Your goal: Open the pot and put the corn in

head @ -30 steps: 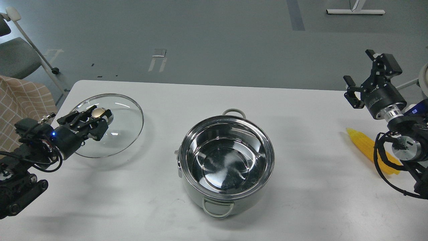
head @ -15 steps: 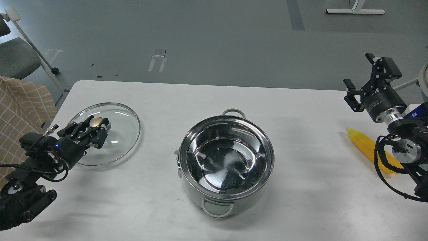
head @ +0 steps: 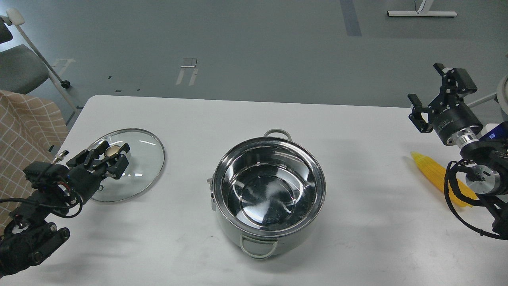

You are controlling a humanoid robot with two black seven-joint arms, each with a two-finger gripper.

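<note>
The shiny steel pot (head: 270,192) stands open and empty at the middle of the white table, with one loop handle toward me. Its glass lid (head: 139,167) lies on the table at the left. My left gripper (head: 112,153) is open around the lid's brass knob (head: 113,150). The yellow corn cob (head: 430,171) lies at the table's right edge, its lower end hidden behind my right arm. My right gripper (head: 426,83) is open and empty, held up above the table's far right corner, behind the corn.
A checked beige cloth (head: 24,131) hangs at the left edge, by the table's left side. A grey chair (head: 20,67) stands on the floor at the far left. The table's far edge runs just behind the pot and lid.
My left gripper has lowered the lid toward me and down, so it now looks to be resting flat on the table. My right gripper has shifted only slightly.
</note>
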